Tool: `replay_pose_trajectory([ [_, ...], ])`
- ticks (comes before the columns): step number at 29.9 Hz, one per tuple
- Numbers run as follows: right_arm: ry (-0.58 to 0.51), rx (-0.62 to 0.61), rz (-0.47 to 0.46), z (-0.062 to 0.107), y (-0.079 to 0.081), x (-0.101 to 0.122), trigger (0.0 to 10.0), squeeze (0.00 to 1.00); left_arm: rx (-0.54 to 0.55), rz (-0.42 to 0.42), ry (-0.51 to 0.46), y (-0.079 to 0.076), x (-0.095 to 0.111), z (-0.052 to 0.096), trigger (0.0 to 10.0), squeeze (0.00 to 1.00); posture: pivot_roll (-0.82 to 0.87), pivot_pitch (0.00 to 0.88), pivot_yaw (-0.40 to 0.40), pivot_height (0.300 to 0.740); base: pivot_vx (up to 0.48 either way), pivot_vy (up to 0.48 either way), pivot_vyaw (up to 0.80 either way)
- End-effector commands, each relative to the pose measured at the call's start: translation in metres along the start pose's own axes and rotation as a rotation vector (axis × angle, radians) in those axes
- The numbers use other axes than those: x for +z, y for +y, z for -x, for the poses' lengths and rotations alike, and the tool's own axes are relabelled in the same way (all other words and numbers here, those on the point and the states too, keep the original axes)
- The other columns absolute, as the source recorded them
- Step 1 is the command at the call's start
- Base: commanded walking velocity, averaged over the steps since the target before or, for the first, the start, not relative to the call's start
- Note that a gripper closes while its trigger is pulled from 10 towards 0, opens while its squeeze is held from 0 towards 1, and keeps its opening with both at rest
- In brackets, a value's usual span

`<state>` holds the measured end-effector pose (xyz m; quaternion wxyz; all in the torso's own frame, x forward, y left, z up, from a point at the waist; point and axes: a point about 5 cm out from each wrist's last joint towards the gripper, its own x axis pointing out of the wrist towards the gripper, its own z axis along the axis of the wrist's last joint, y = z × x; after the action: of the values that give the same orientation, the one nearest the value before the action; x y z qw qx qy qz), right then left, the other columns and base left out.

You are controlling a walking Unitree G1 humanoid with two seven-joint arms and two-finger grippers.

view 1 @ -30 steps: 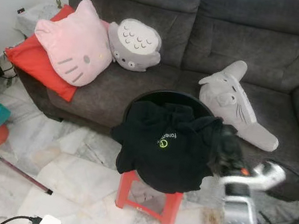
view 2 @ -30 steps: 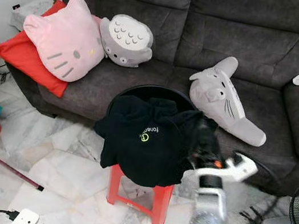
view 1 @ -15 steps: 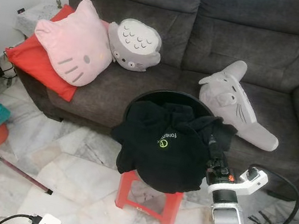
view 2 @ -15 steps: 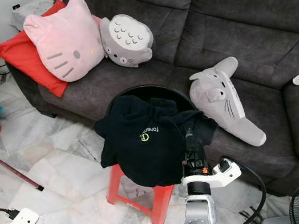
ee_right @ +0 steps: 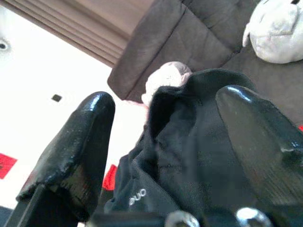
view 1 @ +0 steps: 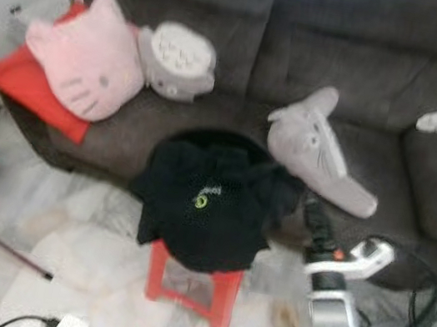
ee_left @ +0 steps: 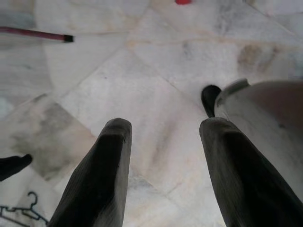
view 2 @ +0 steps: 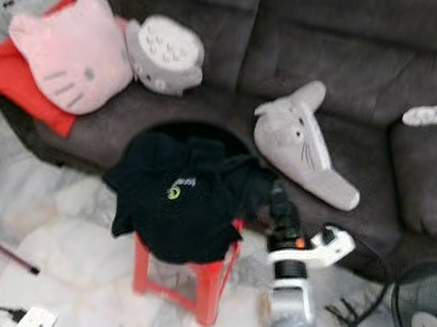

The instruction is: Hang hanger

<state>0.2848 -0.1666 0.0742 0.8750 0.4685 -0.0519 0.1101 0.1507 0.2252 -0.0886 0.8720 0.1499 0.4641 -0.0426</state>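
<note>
- Fingers of the right gripper (ee_right: pixel 161 156) stand spread apart with dark fabric showing between them, pointed at the black garment (view 2: pixel 178 199) draped over the red stool (view 2: pixel 181 280); in the head views this gripper (view 2: pixel 279 201) sits just beside the garment's right edge, whether touching or not cannot be told.
- Left gripper (ee_left: pixel 163 165): fingers parted and empty, aimed down at the marble floor (ee_left: pixel 142 71).
- Hanger (ee_left: pixel 19 210): a thin dark wire-like outline with a hook, lying flat on the floor near the left gripper, seen in the left wrist view; it is partly cut off by the frame edge, so its full shape is not visible.
- Handling, as a judgement: the hanger looks light, thin and stiff; lying flat on smooth stone it may slide when nudged. The neck below the hook, or a shoulder bar, appears the soundest place to pinch.
- Garment: soft and limp, with a small green logo; it hides the stool's seat.
- Setting: a dark sofa (view 1: pixel 371 63) carries a pink cat cushion (view 1: pixel 84 63) and a grey plush (view 1: pixel 319 147); a fan (view 2: pixel 427 323) stands at the right.
- Hard to read: both head views are blurred. No rail or hook for hanging can be made out.
</note>
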Motion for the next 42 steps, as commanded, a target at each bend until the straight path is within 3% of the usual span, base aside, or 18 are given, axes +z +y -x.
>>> replay_pose_trajectory([
  [1,-0.006,-0.012,0.005,0.0009,-0.0021,0.0031,10.0,0.00,-0.001,0.020,0.024,-0.0019,-0.0083,0.0020,10.0,0.00,-0.05,0.017,0.048,0.740,0.000,0.000,0.00],
  [20,0.013,-0.005,0.004,0.0004,-0.0013,-0.0010,10.0,0.00,-0.003,0.049,0.025,-0.0027,-0.0102,0.0026,10.0,0.00,-0.05,0.001,0.047,0.740,0.000,0.000,0.00],
  [42,0.013,0.007,0.009,-0.0016,0.0008,-0.0007,10.0,0.00,-0.003,0.044,0.022,-0.0025,-0.0090,0.0022,10.0,0.00,-0.05,0.021,0.047,0.740,0.324,0.000,0.00],
])
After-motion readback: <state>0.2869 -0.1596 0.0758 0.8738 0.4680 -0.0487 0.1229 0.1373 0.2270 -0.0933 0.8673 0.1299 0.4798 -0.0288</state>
